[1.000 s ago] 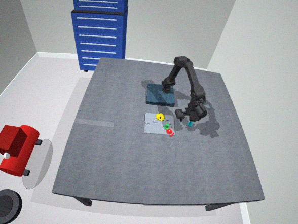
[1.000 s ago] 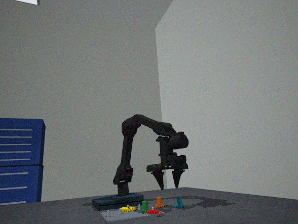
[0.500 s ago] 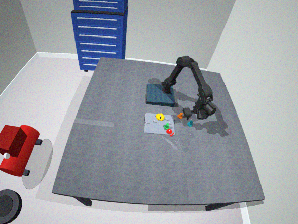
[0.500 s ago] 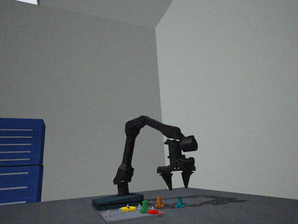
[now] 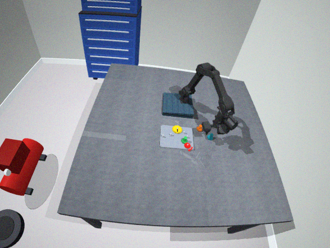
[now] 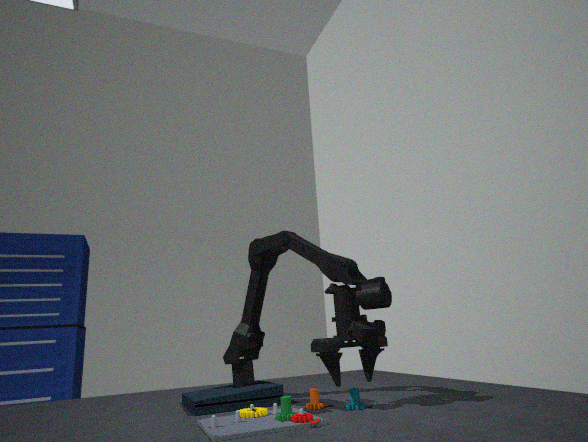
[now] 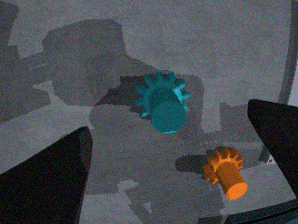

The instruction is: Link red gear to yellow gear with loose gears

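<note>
The red gear (image 5: 187, 145) (image 6: 302, 418) and the yellow gear (image 5: 177, 129) (image 6: 253, 412) sit on the grey board (image 5: 168, 143) (image 6: 225, 432). The green gear (image 5: 184, 140) (image 6: 285, 411) stands upright on the board beside the red gear, low at its level; whether their teeth touch is too small to tell. The orange gear (image 5: 199, 128) (image 6: 314, 400) (image 7: 231, 177) and the teal gear (image 5: 210, 136) (image 6: 354, 400) (image 7: 168, 116) stand on the table. My gripper (image 5: 215, 129) (image 6: 354, 383) is wide open and empty, above the teal gear, which shows between the fingers in the wrist view.
Bare pegs (image 5: 170, 134) (image 6: 237, 416) stand on the board left of and near the yellow gear. A red arrow (image 5: 190, 148) (image 6: 315, 423) lies beside the red gear. The arm's dark blue base (image 5: 174, 108) (image 6: 240, 396) is behind the board. The orange gear stands between the teal gear and the board.
</note>
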`<state>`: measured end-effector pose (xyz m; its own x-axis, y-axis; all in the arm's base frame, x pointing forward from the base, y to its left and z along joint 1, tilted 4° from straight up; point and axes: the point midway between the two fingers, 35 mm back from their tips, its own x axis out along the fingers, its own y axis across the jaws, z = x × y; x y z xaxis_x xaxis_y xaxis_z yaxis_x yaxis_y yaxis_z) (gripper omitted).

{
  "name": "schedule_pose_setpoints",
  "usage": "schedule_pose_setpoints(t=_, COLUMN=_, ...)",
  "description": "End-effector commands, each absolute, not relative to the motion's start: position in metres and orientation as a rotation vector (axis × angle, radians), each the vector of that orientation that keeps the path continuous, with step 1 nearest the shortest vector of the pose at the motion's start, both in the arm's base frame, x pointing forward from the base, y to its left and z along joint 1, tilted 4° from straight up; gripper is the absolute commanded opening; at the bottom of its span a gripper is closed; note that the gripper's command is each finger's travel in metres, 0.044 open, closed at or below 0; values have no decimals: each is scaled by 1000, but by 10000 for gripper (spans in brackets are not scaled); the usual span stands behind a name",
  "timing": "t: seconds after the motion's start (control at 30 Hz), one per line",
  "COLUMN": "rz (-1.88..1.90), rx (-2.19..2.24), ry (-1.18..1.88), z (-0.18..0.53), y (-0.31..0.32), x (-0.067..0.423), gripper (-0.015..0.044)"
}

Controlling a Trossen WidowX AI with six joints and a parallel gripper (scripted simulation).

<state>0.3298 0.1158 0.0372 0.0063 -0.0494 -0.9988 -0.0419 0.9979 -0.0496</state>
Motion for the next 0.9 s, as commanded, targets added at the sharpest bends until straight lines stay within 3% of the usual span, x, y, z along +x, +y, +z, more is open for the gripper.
schedule_pose_setpoints(t=0.0, rz=-8, rx=-69, ry=1578, z=26, y=116, x=328, gripper=440)
schedule_pose_setpoints(t=0.57, rz=-8, rx=-69, ry=1578, z=14, y=115, x=327, gripper=440)
schedule_pose_setpoints(t=0.87, rz=-8, rx=-69, ry=1578, z=14, y=115, x=327, gripper=204)
